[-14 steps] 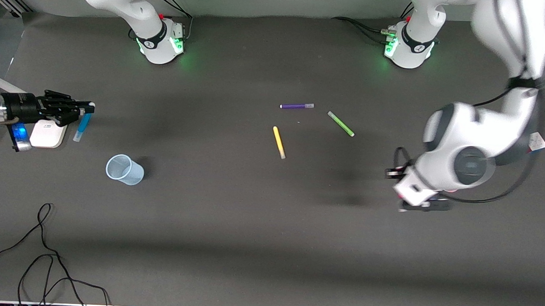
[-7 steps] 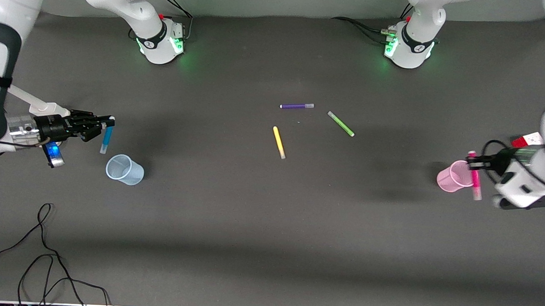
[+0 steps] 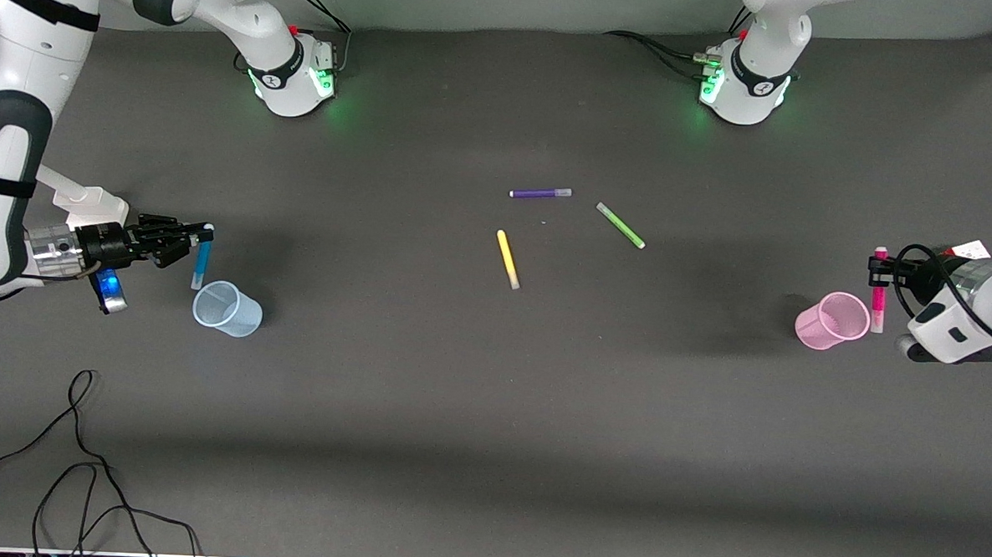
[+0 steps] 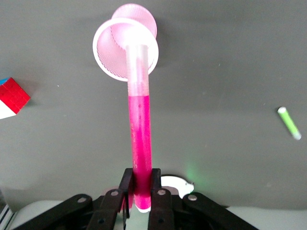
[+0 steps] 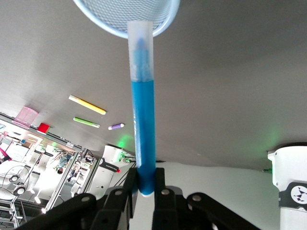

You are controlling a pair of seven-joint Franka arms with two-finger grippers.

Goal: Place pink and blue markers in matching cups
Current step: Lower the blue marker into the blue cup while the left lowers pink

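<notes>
Hands [image 3: 205,232] [image 3: 879,263] carry both markers [image 3: 201,259] [image 3: 879,297] closer to their cups [image 3: 227,309] [image 3: 833,321].

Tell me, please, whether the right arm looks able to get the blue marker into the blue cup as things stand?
Probably yes: the right gripper holds the blue marker upright beside the blue cup, whose open mouth is unobstructed.

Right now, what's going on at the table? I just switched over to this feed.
Both arms are mid-delivery. The right gripper is shut on the blue marker, holding it upright beside the pale blue cup, tip near the rim. The left gripper is shut on the pink marker, held upright beside the pink cup. Neither marker is in its cup yet. The yellow marker, purple marker and green marker lie mid-table.
</notes>
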